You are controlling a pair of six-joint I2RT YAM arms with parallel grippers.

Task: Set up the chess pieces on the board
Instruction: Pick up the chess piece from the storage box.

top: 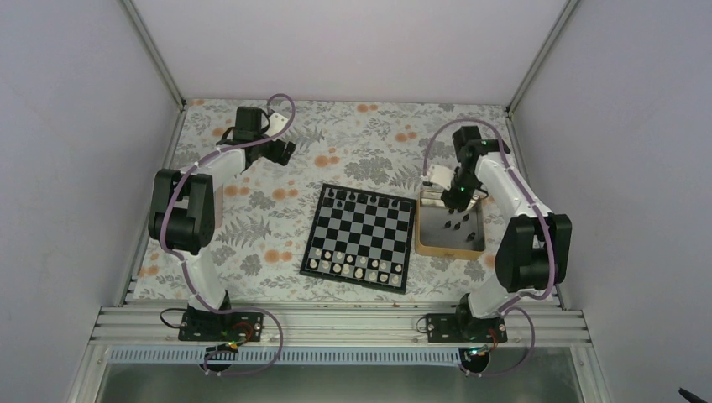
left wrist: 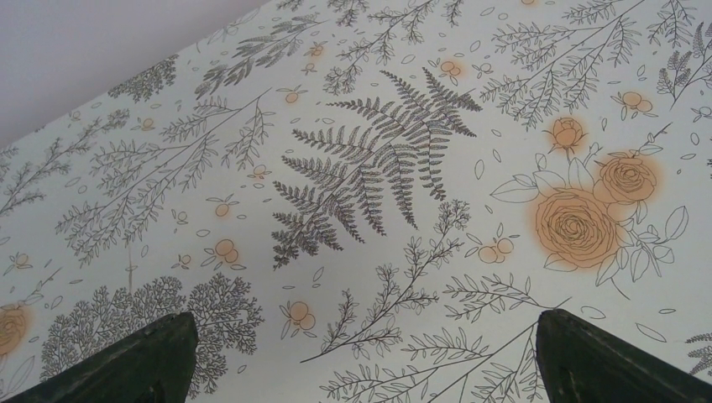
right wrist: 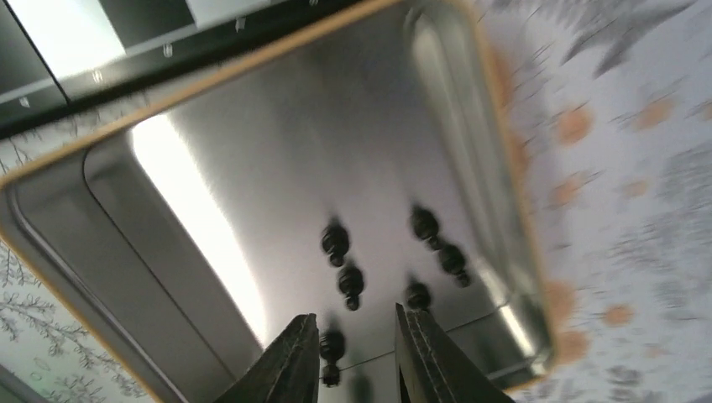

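1. Six black pieces point(right wrist: 351, 285) are all you can count loose in the tray point(top: 449, 249). The right wrist view is smeared with blur, so you cannot tell which kind each one is.
2. One of them lies on the tray floor, well below the gap of your right gripper point(right wrist: 357, 315). The jaws stand slightly parted, wider than the piece, and clamp nothing.
3. From above, your right arm covers the far end of the tray, and the pieces inside show only as dark specks.
4. The tray lies just beside the right edge of the board point(top: 359, 238).
5. A few black pieces stand along the board's far row, too small to name. White pieces point(top: 353, 267) line its two near rows.
6. Your left gripper point(left wrist: 363, 317) hangs well off to the left over the flowered cloth point(left wrist: 378, 168), jaws spread wide with nothing between them. Only the fingertips show in its own view.
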